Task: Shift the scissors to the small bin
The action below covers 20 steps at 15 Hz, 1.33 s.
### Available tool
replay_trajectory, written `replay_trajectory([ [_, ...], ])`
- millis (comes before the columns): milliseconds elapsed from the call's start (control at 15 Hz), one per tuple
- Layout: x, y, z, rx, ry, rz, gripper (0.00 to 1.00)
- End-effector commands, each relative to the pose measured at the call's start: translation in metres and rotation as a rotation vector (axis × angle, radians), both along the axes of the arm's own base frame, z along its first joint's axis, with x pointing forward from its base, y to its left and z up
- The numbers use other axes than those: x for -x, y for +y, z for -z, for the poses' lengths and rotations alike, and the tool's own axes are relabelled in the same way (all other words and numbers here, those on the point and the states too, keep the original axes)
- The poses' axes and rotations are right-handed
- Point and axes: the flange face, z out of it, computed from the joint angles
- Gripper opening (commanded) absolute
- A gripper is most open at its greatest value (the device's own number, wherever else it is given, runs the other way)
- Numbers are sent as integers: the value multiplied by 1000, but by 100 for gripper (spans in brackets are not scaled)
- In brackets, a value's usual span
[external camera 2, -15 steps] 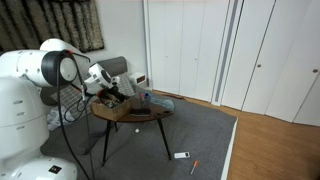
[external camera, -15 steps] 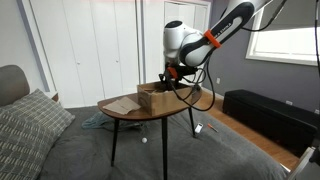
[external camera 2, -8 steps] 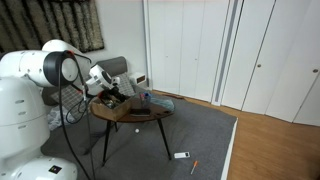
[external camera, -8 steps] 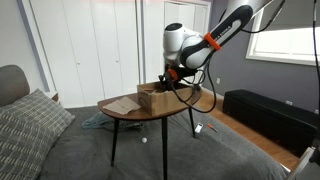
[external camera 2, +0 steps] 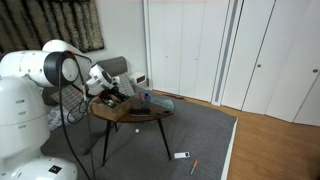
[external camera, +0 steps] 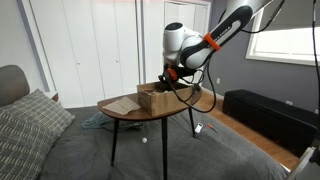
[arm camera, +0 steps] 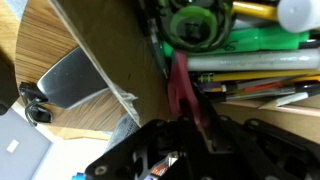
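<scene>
The small bin [external camera: 150, 98] is a brown cardboard box on the round wooden table [external camera: 130, 113], seen in both exterior views [external camera 2: 112, 101]. My gripper [external camera: 166, 82] hangs right over the bin's open top, also in an exterior view [external camera 2: 119, 93]. In the wrist view my gripper [arm camera: 186, 126] is closing by a reddish piece that points down into the bin past its cardboard wall [arm camera: 112, 62]. The bin holds a green tape roll [arm camera: 197, 22] and several pens and markers [arm camera: 250, 45].
A flat grey object [arm camera: 70, 76] lies on the table beside the bin. Blue clutter [external camera 2: 155, 101] sits on the table's far side. A pillow [external camera: 30, 125] and a dark bench [external camera: 265, 110] flank the table. Small items [external camera 2: 182, 155] lie on the floor.
</scene>
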Motion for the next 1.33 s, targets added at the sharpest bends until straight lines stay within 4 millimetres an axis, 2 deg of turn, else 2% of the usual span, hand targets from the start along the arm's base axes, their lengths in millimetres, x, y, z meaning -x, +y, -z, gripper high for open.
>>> replay_trajectory([
  [0, 0, 3, -1, 4, -20, -5, 2],
  [667, 20, 10, -50, 9, -46, -20, 3],
  [1267, 30, 20, -112, 25, -248, -41, 3],
])
